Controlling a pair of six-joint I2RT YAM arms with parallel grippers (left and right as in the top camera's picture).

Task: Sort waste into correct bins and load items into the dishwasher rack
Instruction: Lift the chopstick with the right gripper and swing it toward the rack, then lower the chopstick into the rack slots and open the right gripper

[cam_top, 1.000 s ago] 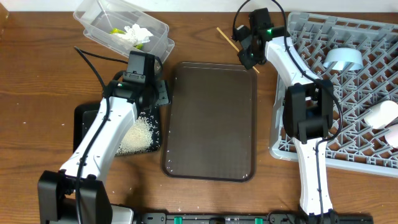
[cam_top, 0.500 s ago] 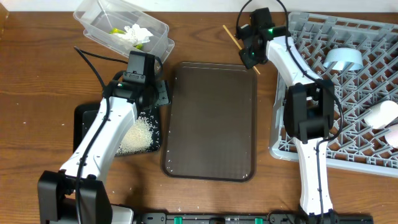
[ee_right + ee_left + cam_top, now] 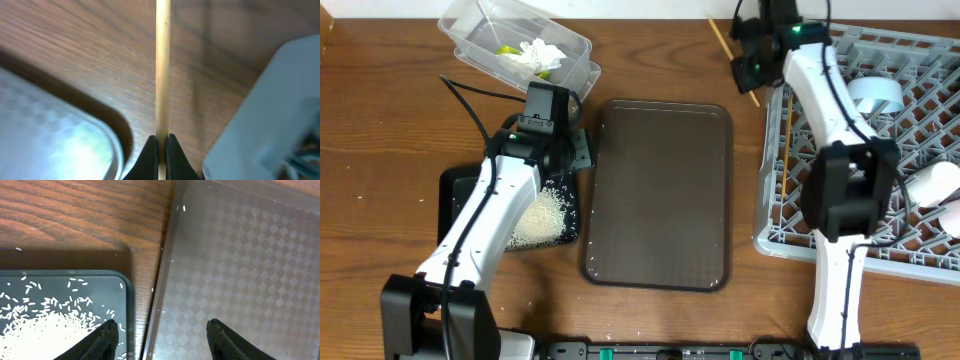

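Observation:
My right gripper (image 3: 752, 72) is shut on a thin wooden chopstick (image 3: 721, 38) and holds it above the table, by the far-left corner of the light-grey dishwasher rack (image 3: 920, 255). In the right wrist view the chopstick (image 3: 162, 65) runs straight up from the closed gripper (image 3: 162, 142), with the rack's corner (image 3: 270, 110) at the right. A blue bowl (image 3: 873, 95) and white cups (image 3: 932, 185) lie in the rack. My left gripper (image 3: 570, 150) is open and empty, and in the left wrist view (image 3: 161, 330) it straddles the black tray's rim (image 3: 131, 305). The rice (image 3: 545, 215) lies in that black tray (image 3: 460, 190).
The clear tub (image 3: 480, 20) at the back left holds white tissue (image 3: 538, 55) and a yellow-green wrapper (image 3: 506, 49). The brown serving tray (image 3: 658, 195) lies in the middle, between both arms. A few rice grains lie on the table by the front edge.
My right gripper has carried the chopstick to the right and further back, from the brown tray's far corner to the rack's corner. The left arm has not moved.

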